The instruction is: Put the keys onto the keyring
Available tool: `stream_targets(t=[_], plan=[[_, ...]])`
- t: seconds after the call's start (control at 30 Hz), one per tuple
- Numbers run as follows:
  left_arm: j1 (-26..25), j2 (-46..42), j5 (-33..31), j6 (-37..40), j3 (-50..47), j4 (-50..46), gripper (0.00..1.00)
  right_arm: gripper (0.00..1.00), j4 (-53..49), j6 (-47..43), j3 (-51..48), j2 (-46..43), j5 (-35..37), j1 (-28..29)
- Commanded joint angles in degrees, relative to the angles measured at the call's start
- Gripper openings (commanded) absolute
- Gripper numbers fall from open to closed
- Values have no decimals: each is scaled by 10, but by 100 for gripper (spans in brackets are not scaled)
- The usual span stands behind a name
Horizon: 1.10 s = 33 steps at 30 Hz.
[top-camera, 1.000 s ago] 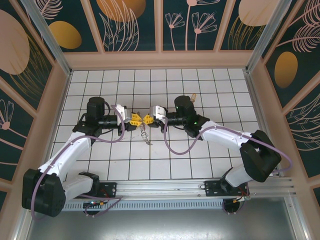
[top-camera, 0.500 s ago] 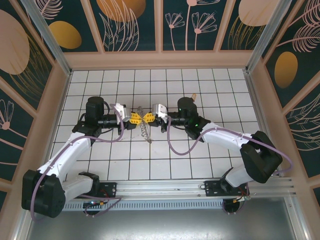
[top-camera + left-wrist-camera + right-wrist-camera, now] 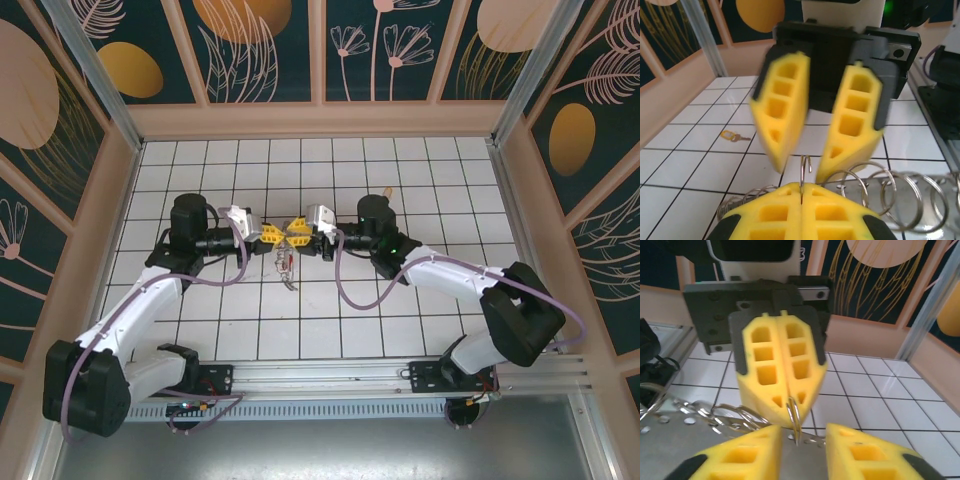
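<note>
Keyring (image 3: pixel 805 167) clamped by left hand (image 3: pixel 801 189); right hand (image 3: pixel 804 432) spread

- white tiled floor (image 3: pixel 300 335), dark grout
- teal wall panels (image 3: pixel 395 50) with peach and gold flowers
- pale wooden framing (image 3: pixel 320 120) between panels
- metal rail (image 3: pixel 330 372) at near edge

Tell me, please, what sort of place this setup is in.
Most likely a purpose-built robot test cell rather than a real room: a white tiled floor, walls of printed floral panels, and an aluminium mounting rail along the near edge.
</note>
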Motion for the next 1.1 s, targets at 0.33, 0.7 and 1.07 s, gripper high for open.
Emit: stream_targets(t=[0.33, 0.7, 1.07], plan=[[-1, -32, -116, 2, -2, 20, 0, 72, -28, 207, -33, -99, 192, -177], [0, 1, -130, -20, 13, 25, 0, 65, -475, 409, 196, 101, 315, -350], [-1, 9, -130, -25, 27, 7, 0, 46, -572, 274, 324, 298, 139, -424]])
